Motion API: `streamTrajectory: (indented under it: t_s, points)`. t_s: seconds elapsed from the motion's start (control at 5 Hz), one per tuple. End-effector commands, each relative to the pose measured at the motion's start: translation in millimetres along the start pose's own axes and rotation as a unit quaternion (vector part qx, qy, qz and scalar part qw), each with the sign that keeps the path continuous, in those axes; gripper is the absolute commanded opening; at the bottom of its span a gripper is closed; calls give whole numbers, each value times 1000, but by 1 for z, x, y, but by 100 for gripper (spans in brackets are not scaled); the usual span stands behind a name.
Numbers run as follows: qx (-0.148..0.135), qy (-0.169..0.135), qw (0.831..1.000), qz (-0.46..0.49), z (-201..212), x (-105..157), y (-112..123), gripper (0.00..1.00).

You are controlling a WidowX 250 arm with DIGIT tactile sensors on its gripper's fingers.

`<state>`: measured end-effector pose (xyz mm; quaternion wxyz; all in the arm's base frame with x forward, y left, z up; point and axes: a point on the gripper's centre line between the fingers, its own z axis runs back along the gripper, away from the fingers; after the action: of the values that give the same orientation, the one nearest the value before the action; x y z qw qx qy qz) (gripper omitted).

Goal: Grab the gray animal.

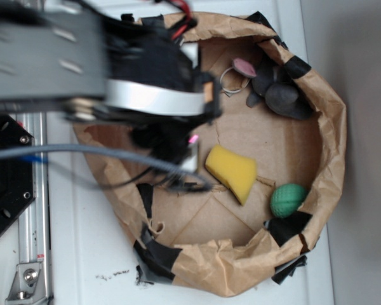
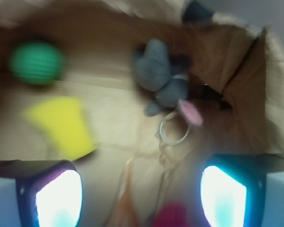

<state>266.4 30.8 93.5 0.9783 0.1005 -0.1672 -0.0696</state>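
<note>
Gripper (image 2: pixel 141 189) status: your jaws stand wide apart in the wrist view, with nothing between the fingers (image 2: pixel 54 196). You have no contact with the gray animal (image 1: pixel 280 94), which lies at the far inner wall of the brown paper basket (image 1: pixel 330 136), its pink patch (image 1: pixel 244 66) and thin silvery ring (image 1: pixel 230 79) on the side toward the arm. Seen from the wrist, the animal sits ahead of the open jaws, well apart from them. Yellow sponge wedge (image 1: pixel 233 171) lies mid-floor; green ribbed ball (image 1: pixel 287 199) rests near the wall beside it. Both views are blurred.
</note>
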Motion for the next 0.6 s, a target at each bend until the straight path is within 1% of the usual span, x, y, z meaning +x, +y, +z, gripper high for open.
streamTrajectory:
  t_s: [0.0,0.2,0.4]
  points:
    - [31,-40,998,-30,-38,33,10,100]
    - [22,-43,999,-25,-43,52,15,100]
    - [17,-49,999,-16,-39,66,20,100]
